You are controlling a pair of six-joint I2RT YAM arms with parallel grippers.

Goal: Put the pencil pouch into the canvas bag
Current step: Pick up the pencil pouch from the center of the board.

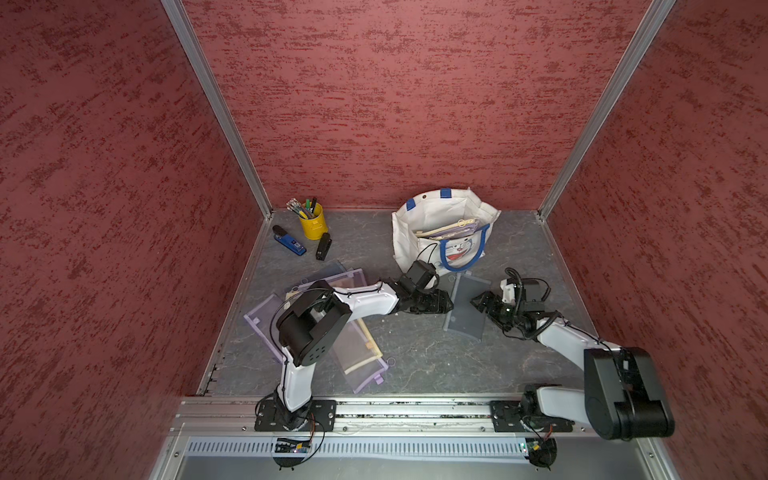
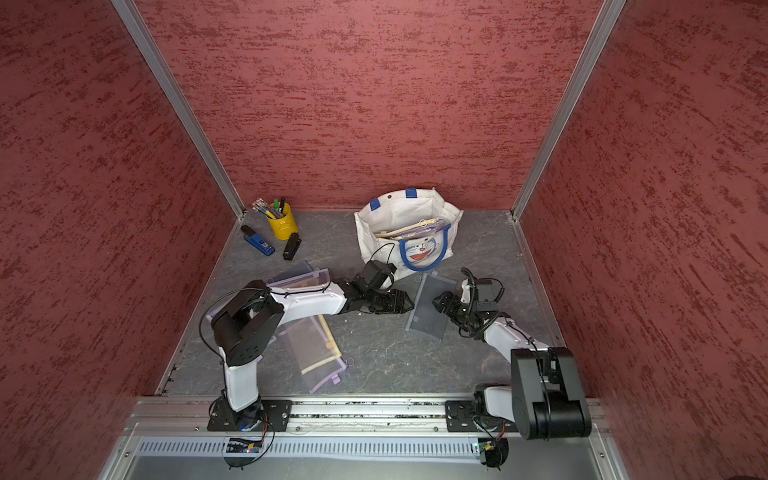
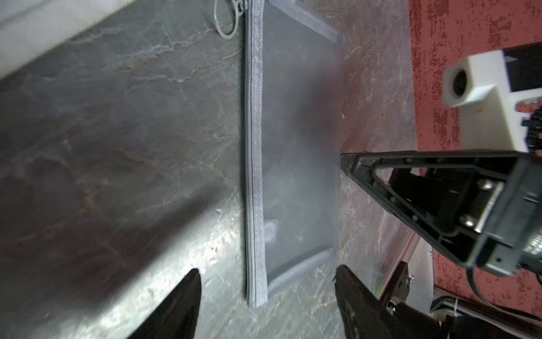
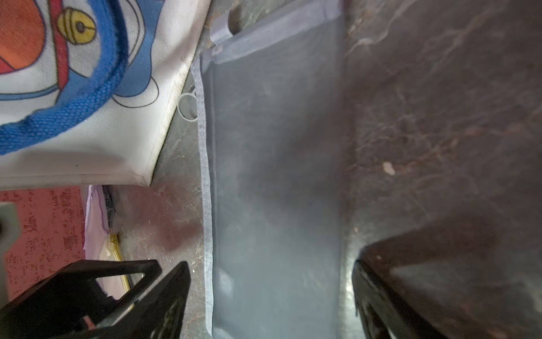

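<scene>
On the left of the desk (image 1: 415, 361), spare mesh pouches (image 1: 361, 353) lie under your left arm, out of play. Your left claw (image 1: 448, 305) stands apart and empty at the zip edge of the grey pencil pouch (image 1: 465, 309), which lies flat just near of the canvas bag (image 1: 407, 241). Your right claw (image 1: 477, 300), also apart, faces the opposite edge, likely for a two-sided pinch. The right wrist view shows the zip ring (image 4: 187, 107) beside the bag's base; the top views alone show its open mouth.
</scene>
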